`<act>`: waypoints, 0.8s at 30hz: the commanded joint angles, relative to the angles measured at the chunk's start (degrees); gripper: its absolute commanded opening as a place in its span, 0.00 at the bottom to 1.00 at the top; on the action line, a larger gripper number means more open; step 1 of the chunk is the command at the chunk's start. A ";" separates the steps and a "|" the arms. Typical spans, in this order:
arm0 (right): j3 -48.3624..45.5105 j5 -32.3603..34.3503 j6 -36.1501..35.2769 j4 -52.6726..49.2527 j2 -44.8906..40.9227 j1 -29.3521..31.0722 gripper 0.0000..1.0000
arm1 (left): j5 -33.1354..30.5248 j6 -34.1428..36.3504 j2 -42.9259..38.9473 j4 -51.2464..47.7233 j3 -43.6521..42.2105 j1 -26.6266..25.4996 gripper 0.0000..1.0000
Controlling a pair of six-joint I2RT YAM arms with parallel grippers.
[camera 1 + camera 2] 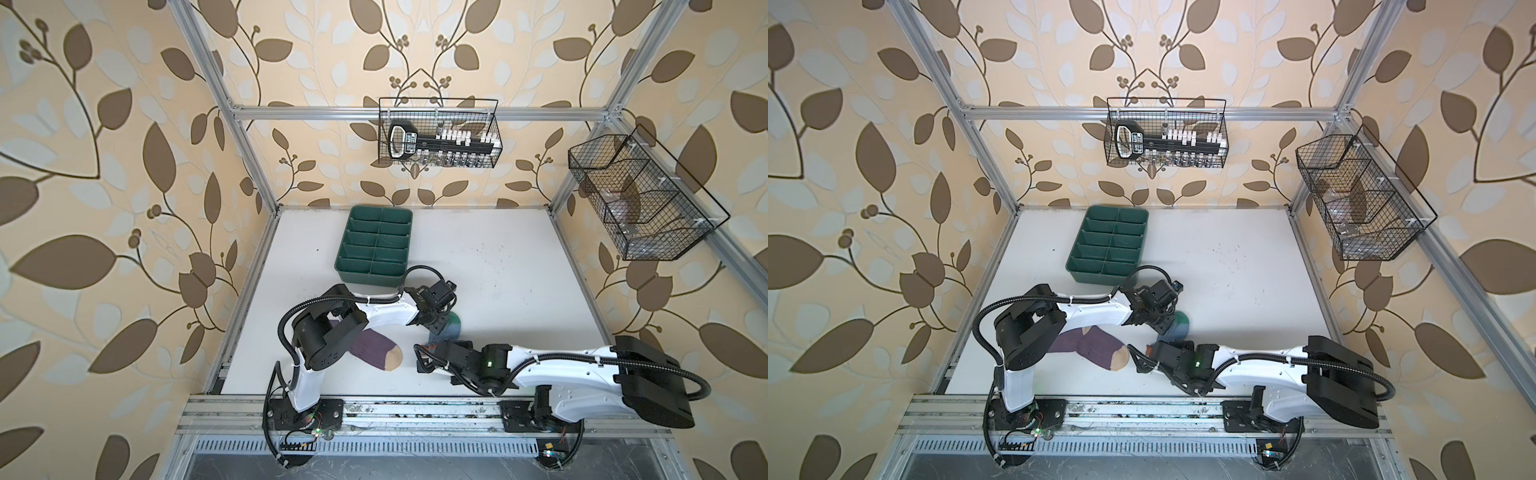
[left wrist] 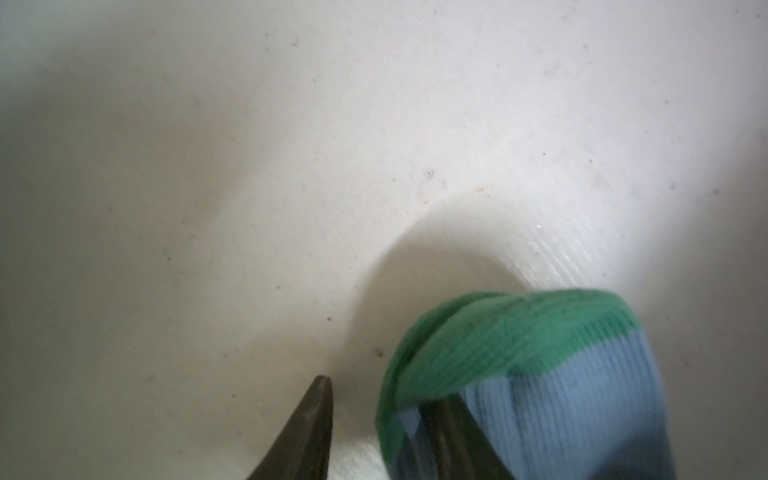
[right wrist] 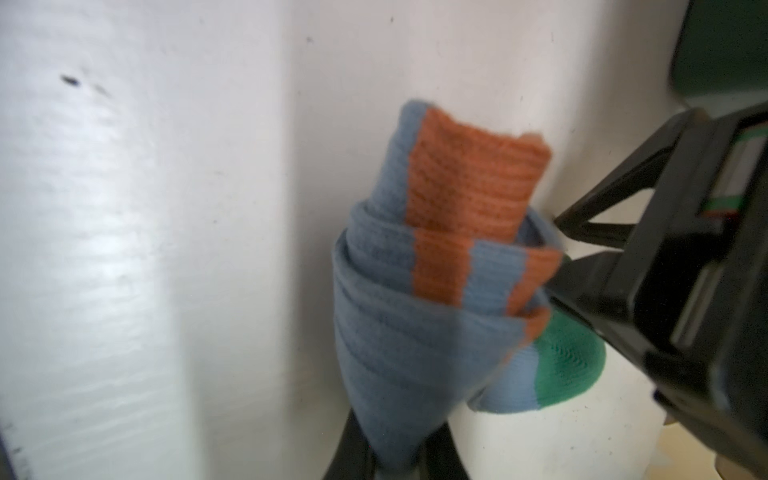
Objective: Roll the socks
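Observation:
The grey-blue sock [image 1: 454, 329] [image 1: 1180, 326] lies mid-table, partly rolled, its orange cuff [image 3: 469, 187] at the core of the roll and its green toe [image 2: 519, 332] loose. My right gripper [image 1: 428, 351] [image 3: 397, 436] is shut on the narrow end of the roll. My left gripper [image 1: 437, 327] [image 2: 382, 390] is open at the toe end: one finger [image 2: 320, 415] is bare, and the toe fabric drapes over the other. The purple sock [image 1: 374, 349] [image 1: 1096, 347] with its tan toe lies flat to the left, partly under my left arm.
A green divided tray [image 1: 370, 277] stands at the back left of the white table. Two black wire baskets hang on the frame, one [image 1: 440, 133] at the back and one [image 1: 640, 199] on the right. The metal rail runs along the front edge.

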 commanded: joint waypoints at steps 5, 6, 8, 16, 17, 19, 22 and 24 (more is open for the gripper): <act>5.67 -13.21 4.62 -14.11 6.38 -1.08 0.00 | 0.67 2.55 -0.73 -2.37 0.03 1.00 0.42; 5.92 -13.73 4.51 -14.31 6.56 -1.01 0.00 | 0.66 2.98 -1.23 -2.84 0.18 1.11 0.43; 7.16 -13.90 4.59 -14.92 7.45 -1.70 0.00 | -0.01 3.82 -2.17 -3.79 0.31 1.21 0.43; 12.77 -13.69 4.24 -19.44 15.72 -4.17 0.00 | 0.30 5.71 -9.19 -6.18 -1.35 2.01 0.49; 13.19 -13.84 4.28 -19.63 16.07 -4.17 0.00 | 0.63 6.09 -10.51 -6.53 -1.59 2.01 0.50; 13.94 -14.03 4.63 -19.87 16.16 -4.17 0.00 | 0.76 7.60 -13.88 -7.63 -2.16 2.06 0.52; 15.31 -14.07 4.82 -21.06 16.08 -4.24 0.00 | 0.69 9.76 -19.16 -8.43 -3.27 2.27 0.58; 16.21 -13.49 4.86 -22.12 16.05 -4.26 0.00 | 1.02 10.83 -22.64 -8.50 -4.22 2.68 0.60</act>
